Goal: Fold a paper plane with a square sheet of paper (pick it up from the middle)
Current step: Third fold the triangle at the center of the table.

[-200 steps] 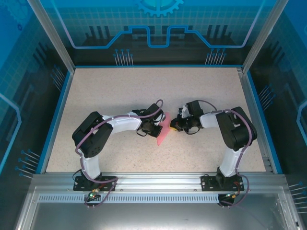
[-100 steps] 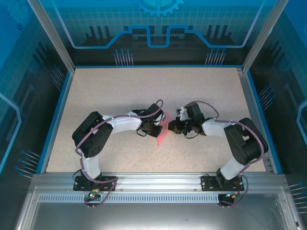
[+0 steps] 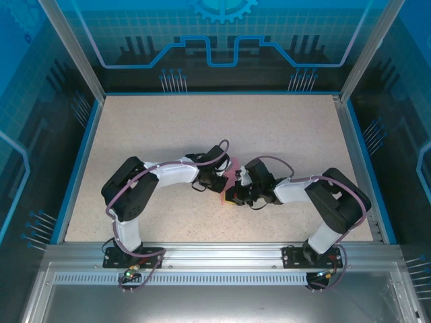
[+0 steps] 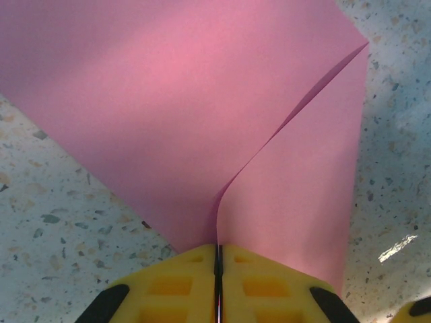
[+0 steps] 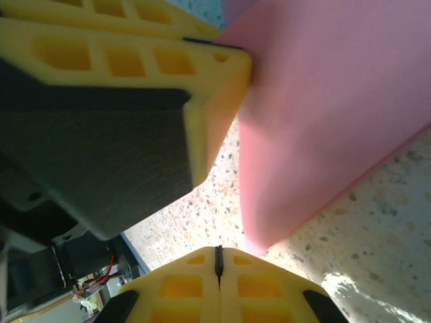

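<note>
Square sheet of paper [image 4: 202, 101], folded double, lies on the middle of the table [image 3: 168, 128], pinched between the closed fingers of the left gripper [image 4: 217, 259]; the right gripper [image 5: 218, 259], shut and empty, noses at its lower corner, where a hard shove could crumple the sheet or skew the crease

Lab robot cell: aluminium frame [image 3: 75, 50], blue panels [image 3: 222, 47], speckled table [image 3: 168, 128].

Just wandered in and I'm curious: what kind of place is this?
Probably a robot test cell or demo booth: aluminium frame, blue printed panels, and a left arm and right arm bolted beside a speckled table.
</note>
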`<state>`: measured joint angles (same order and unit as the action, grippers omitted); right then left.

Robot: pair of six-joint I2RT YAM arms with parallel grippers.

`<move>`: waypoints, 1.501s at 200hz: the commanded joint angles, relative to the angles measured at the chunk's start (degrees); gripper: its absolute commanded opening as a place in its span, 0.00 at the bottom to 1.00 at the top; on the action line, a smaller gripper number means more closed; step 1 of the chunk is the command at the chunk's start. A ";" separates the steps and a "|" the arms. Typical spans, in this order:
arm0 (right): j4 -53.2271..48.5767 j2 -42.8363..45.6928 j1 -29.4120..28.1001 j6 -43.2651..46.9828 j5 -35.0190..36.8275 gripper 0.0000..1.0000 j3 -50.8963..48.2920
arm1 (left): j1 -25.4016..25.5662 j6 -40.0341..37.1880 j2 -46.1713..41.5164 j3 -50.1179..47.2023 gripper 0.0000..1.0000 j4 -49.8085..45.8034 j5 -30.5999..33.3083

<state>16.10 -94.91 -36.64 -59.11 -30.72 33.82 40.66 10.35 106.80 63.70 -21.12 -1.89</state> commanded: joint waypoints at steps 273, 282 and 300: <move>-10.98 -5.71 8.26 6.73 -0.11 0.00 10.15 | -0.41 -1.19 1.65 0.63 0.11 -3.50 1.33; -11.08 -5.00 9.04 7.09 -0.30 0.00 10.18 | -0.35 -1.22 1.61 0.70 0.11 -3.64 1.34; -11.18 -4.31 10.53 8.15 -0.56 0.00 10.77 | -0.37 -1.07 1.48 0.72 0.13 -3.40 1.12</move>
<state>6.79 -101.47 -28.32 -53.25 -30.46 42.78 40.49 10.33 106.85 63.96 -21.56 -1.28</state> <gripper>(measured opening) 0.041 0.121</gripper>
